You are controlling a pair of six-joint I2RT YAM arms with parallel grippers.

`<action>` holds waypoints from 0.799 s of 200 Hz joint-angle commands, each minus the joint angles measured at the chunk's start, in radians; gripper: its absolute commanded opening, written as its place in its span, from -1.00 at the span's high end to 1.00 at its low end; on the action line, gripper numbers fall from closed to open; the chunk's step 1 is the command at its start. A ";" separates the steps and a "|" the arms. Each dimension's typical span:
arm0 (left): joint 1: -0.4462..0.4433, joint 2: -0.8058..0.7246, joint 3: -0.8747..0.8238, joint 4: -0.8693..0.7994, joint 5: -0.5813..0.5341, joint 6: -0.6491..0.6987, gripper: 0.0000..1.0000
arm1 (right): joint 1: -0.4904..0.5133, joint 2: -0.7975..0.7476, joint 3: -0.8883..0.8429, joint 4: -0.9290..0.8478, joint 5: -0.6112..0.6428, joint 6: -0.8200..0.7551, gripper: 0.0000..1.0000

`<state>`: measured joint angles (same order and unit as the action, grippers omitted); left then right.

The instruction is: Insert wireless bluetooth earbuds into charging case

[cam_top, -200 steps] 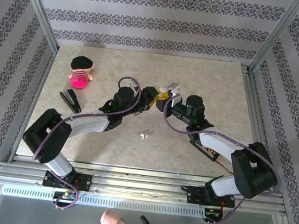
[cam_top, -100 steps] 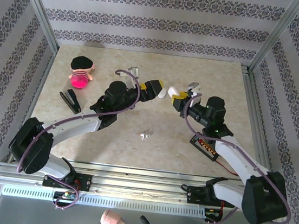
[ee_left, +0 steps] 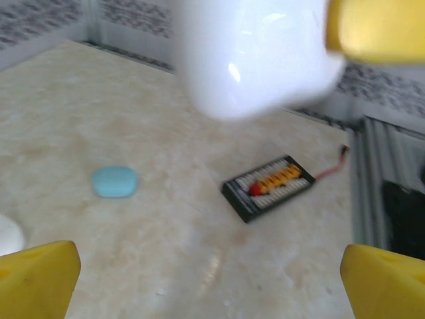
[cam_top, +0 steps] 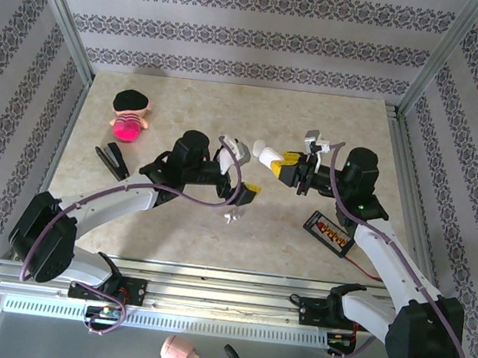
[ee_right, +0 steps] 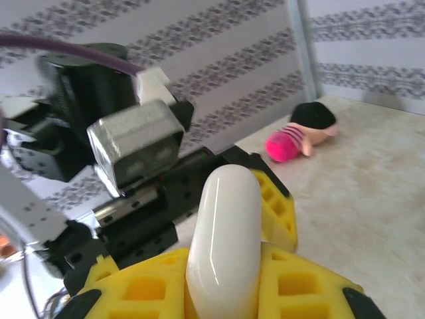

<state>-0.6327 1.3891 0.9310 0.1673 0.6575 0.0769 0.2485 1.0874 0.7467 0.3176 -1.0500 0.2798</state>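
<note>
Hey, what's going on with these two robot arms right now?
The right gripper is shut on a rounded white case and holds it up above the table. The left gripper hangs close beside it, jaws wide open with nothing between them. A small pale teal piece lies on the table not far from a black circuit board. Whether the case has any earbud in it cannot be told from here.

Bright, even overhead light casts only faint soft shadows on the pale marbled table [cam_top: 282,254], with white glare along its near edge, while the glossy white rounded plastic case [ee_left: 255,56] looms blurred and highlight-flecked in the left wrist view, and the right wrist view's background is soft.
</note>
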 commanded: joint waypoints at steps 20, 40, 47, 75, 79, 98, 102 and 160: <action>0.014 -0.042 0.002 0.076 0.290 -0.021 -0.60 | 0.048 0.038 0.066 0.019 -0.181 0.000 0.75; 0.022 -0.045 -0.024 0.191 0.357 -0.100 -0.50 | 0.065 0.050 0.075 0.017 -0.204 -0.008 0.75; 0.024 -0.050 -0.027 0.211 0.371 -0.114 -0.47 | 0.068 0.054 0.079 0.015 -0.212 -0.009 0.75; 0.036 -0.066 -0.049 0.283 0.393 -0.158 -0.17 | 0.082 0.069 0.088 0.015 -0.226 -0.013 0.77; 0.037 -0.067 -0.051 0.293 0.395 -0.165 -0.14 | 0.084 0.070 0.089 0.015 -0.226 -0.014 0.77; 0.042 -0.065 -0.056 0.325 0.412 -0.197 -0.04 | 0.085 0.073 0.086 0.012 -0.228 -0.020 0.77; 0.042 -0.064 -0.056 0.333 0.415 -0.204 -0.02 | 0.083 0.073 0.085 0.011 -0.228 -0.021 0.78; 0.045 -0.039 -0.059 0.450 0.421 -0.292 0.21 | 0.088 0.078 0.085 -0.012 -0.239 -0.040 0.83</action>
<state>-0.5934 1.3472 0.8761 0.4801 1.0328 -0.1600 0.3321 1.1561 0.8051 0.3122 -1.2713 0.2790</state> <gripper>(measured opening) 0.407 0.180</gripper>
